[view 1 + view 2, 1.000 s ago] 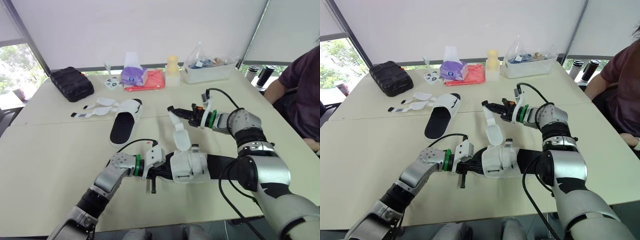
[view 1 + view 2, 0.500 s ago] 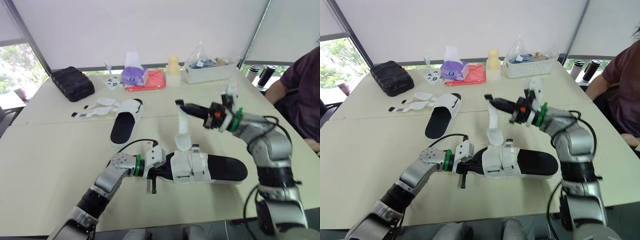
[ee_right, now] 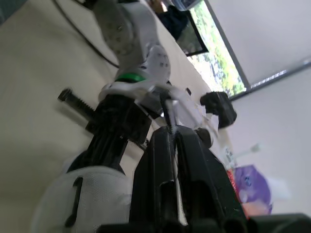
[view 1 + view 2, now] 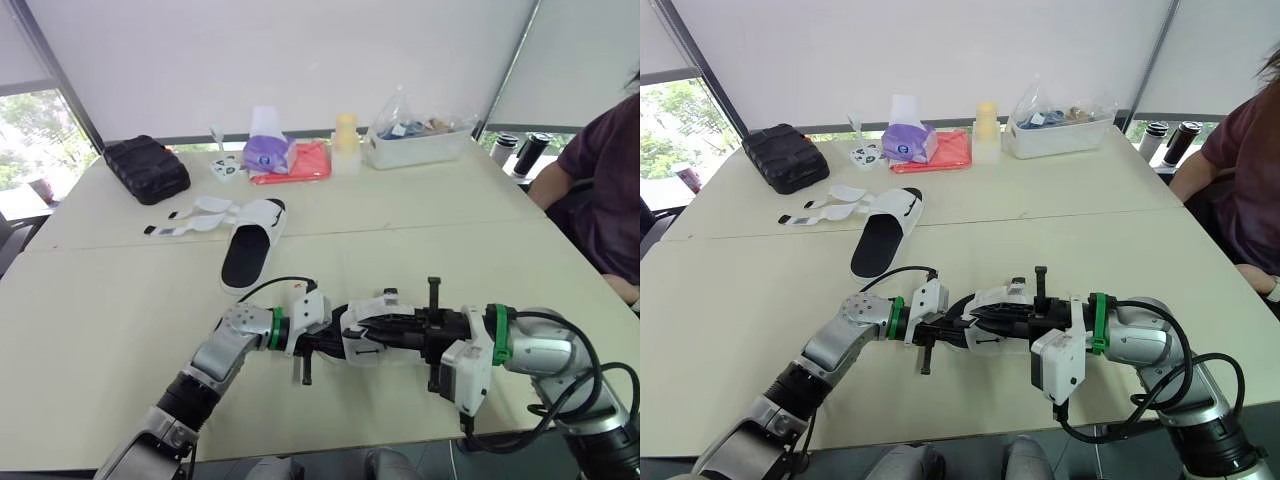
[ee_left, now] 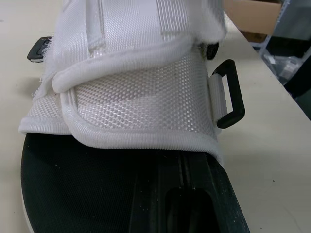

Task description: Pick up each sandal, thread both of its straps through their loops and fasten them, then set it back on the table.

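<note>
Two sandals are on the counter (image 4: 100,300). The farther sandal (image 4: 250,245) lies flat toward the far left with its straps spread open. The nearer sandal (image 5: 141,97) sits near the middle, between the robot's hands. The left hand (image 4: 318,342) is closed on its left end, with one black finger lying along the dark insole under the white mesh upper. The right hand (image 4: 375,327) reaches in from the right, well above the upper. Its fingers are almost together, with a thin white strip between them that looks like the strap (image 3: 169,119). The black loop (image 5: 228,94) stands free at the side of the upper.

The main risk is probably the strap slipping out of that narrow pinch if the right hand pulls at an angle. A hard pull could also twist the sandal in the left hand's grip, since only one end is held. The two hands are very close, so a small error in aim could knock them together or press the strap down crooked.
</note>
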### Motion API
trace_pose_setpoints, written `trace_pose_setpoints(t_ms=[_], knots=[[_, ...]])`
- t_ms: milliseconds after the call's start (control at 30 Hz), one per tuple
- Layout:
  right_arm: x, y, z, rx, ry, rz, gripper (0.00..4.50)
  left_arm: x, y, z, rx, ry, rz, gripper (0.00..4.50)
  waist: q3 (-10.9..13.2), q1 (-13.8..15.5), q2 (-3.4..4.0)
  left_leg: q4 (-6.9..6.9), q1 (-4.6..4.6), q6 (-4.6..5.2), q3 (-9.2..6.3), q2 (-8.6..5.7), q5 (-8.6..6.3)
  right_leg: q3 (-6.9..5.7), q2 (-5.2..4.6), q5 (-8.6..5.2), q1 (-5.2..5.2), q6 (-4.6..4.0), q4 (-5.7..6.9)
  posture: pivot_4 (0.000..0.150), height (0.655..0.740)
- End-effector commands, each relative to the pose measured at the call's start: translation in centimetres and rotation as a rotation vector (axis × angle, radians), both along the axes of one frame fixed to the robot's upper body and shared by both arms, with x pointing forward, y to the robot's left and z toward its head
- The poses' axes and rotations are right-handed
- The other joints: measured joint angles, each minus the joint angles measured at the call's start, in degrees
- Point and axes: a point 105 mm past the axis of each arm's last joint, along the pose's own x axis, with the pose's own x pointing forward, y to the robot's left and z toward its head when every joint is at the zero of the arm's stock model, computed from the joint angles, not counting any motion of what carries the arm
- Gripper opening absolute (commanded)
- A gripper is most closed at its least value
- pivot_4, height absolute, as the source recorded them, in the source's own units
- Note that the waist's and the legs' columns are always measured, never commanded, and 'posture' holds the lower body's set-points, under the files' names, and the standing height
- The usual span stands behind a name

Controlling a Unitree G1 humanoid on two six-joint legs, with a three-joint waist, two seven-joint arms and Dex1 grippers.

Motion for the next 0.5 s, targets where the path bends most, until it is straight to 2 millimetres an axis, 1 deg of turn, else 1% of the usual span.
trace_pose_setpoints(t_ms=[33, 100, 133, 200, 233, 267, 333, 400, 467, 500], knots=[[-0.1, 0.3, 1.2, 0.042, -0.111, 0.024, 1.94, -0.1, 0.5, -3.1, 0.115, 0.066, 0.028, 0.00, 0.0, 0.1, 0.01, 0.00, -0.01, 0.00, -0.01, 0.00, 0.00, 0.00, 0.00, 0.00, 0.00, -0.01, 0.00, 0.150, 0.7400], [-0.3, 0.0, 0.8, 0.010, -0.139, 0.027, 2.92, -0.1, 0.5, -3.1, 0.115, 0.067, 0.025, 0.00, 0.0, 0.2, 0.00, 0.00, -0.03, 0.00, -0.04, 0.00, 0.00, -0.01, 0.00, 0.00, -0.01, -0.02, 0.00, 0.150, 0.7400], [-0.7, -0.6, 0.1, -0.013, -0.129, 0.031, 3.50, -0.1, 0.6, -3.1, 0.114, 0.067, 0.026, 0.00, 0.0, 0.3, 0.00, 0.00, -0.04, 0.00, -0.04, -0.01, 0.00, -0.01, 0.00, 0.00, -0.01, -0.02, -0.01, 0.150, 0.7400], [-2.4, -1.5, -1.2, -0.041, -0.099, 0.062, 4.46, 0.0, 0.6, -3.1, 0.112, 0.073, 0.032, 0.00, 0.0, 0.7, -0.03, 0.00, -0.05, 0.02, -0.06, -0.04, -0.01, -0.02, -0.02, -0.01, 0.03, -0.02, -0.05, 0.150, 0.7400], [-3.6, -1.6, -1.9, -0.042, -0.069, 0.087, 4.46, -0.1, 0.6, -3.1, 0.108, 0.080, 0.035, 0.00, 0.0, 0.8, -0.03, 0.00, -0.05, 0.05, -0.07, -0.04, -0.03, -0.05, -0.02, -0.01, 0.05, -0.03, -0.10, 0.150, 0.7400], [-4.4, -1.6, -2.2, -0.039, -0.050, 0.104, 4.46, -0.1, 0.6, -3.2, 0.106, 0.085, 0.037, 0.00, 0.0, 0.8, -0.02, 0.00, -0.06, 0.06, -0.06, -0.04, -0.03, -0.05, -0.02, -0.01, 0.05, -0.03, -0.12, 0.150, 0.7400], [-6.4, -2.0, -4.1, -0.074, 0.028, 0.112, 4.46, -0.1, 0.6, -3.2, 0.105, 0.087, 0.037, 0.00, 0.0, 0.5, 0.00, 0.00, -0.05, 0.08, -0.04, -0.03, -0.04, -0.03, -0.02, -0.02, 0.05, -0.03, -0.12, 0.150, 0.7400], [-7.4, -2.5, -5.3, -0.106, 0.068, 0.107, 4.46, 0.0, 0.6, -3.1, 0.105, 0.083, 0.035, 0.00, 0.0, 0.5, -0.04, 0.00, 0.01, 0.08, -0.06, -0.03, -0.04, -0.02, -0.02, -0.03, 0.12, -0.03, -0.10, 0.150, 0.7400], [-6.2, -3.3, -5.3, -0.066, 0.116, -0.012, 4.46, -0.1, 0.5, -3.1, 0.103, 0.085, 0.034, 0.00, 0.0, 0.0, -0.05, 0.00, 0.15, 0.08, -0.05, -0.02, -0.04, -0.02, -0.01, -0.12, 0.28, -0.17, -0.12, 0.150, 0.7400], [-3.8, -3.9, -3.2, 0.148, 0.290, -0.217, 4.46, -0.1, 0.5, -3.1, 0.104, 0.083, 0.033, 0.00, 0.0, 0.0, -0.03, 0.00, 0.34, 0.09, -0.03, -0.02, -0.05, 0.01, -0.01, -0.29, 0.47, 0.03, -0.14, 0.150, 0.7400]])
